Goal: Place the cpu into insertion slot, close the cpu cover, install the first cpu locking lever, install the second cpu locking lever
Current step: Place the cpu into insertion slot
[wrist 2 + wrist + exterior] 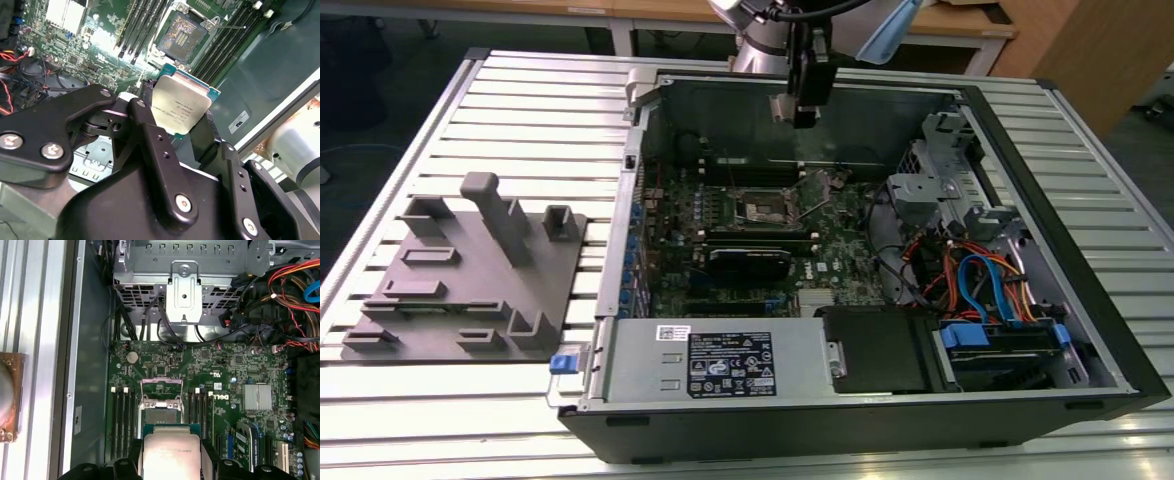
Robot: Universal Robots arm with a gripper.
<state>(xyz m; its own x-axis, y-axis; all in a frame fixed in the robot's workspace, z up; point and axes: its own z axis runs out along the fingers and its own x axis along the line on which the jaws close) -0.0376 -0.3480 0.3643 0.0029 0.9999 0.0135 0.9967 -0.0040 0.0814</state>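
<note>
The fingers (145, 125) of the gripper (174, 131) are clamped on opposite edges of the cpu (180, 107), held above the motherboard (225, 375) inside the open computer case (1083, 275). Near it, the insertion slot (161, 417) lies bare, with its cpu cover (161, 390) hinged up.

The cpu (180, 107) is dull silver-grey, edged teal-green — the circuit board (102, 60) deep green, the insertion slot (181, 35) dark.
</note>
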